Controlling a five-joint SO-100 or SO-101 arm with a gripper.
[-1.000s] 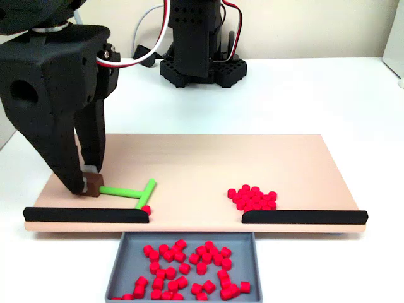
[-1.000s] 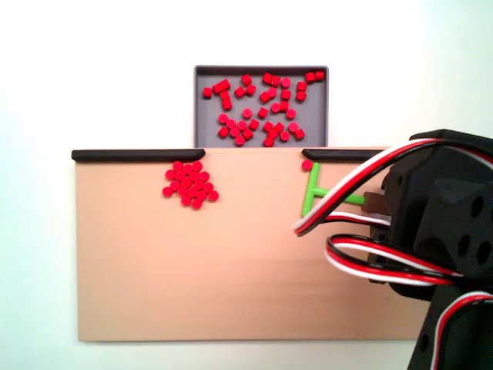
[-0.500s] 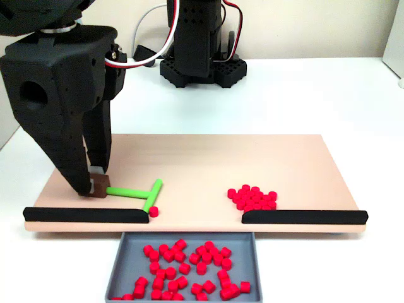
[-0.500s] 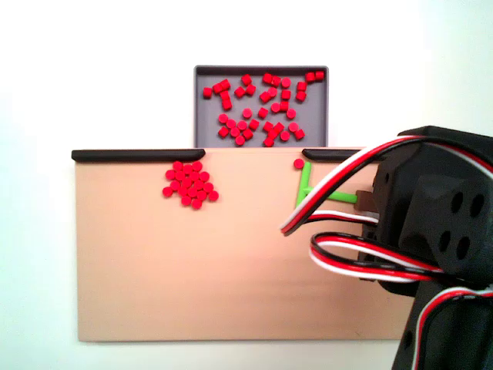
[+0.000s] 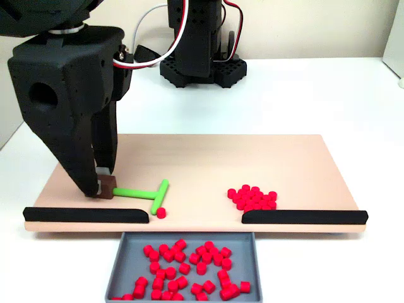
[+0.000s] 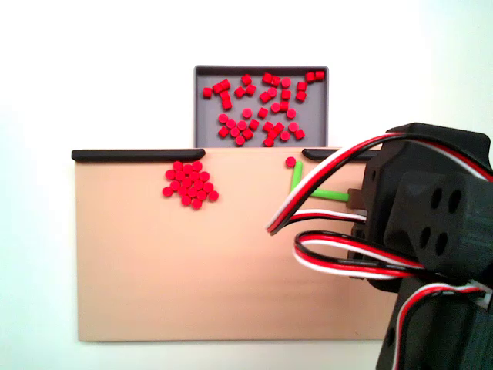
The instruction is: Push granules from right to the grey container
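My gripper point(image 5: 101, 187) is shut on the brown block at the end of the green T-shaped pusher point(image 5: 144, 193), low over the left part of the tan board point(image 5: 208, 161). The pusher's crossbar point(image 6: 295, 178) touches a single red granule point(image 5: 161, 213), which lies in the gap between the rails, just past the left rail's end. A pile of granules point(image 5: 252, 197) point(image 6: 189, 183) lies on the board against the other rail. The grey container point(image 5: 189, 236) point(image 6: 206, 132) sits below the board's front edge and holds several granules point(image 5: 189, 268).
Two black rails point(image 5: 85, 214) point(image 5: 304, 217) line the board's front edge, leaving a gap above the container. The arm's base point(image 5: 199, 63) stands behind the board. Red, white and black cables point(image 6: 339, 254) loop over the board in the top-down fixed view.
My gripper has slid the pusher to the right in the front fixed view. The single granule moved with it, from the left rail's end into the gap.
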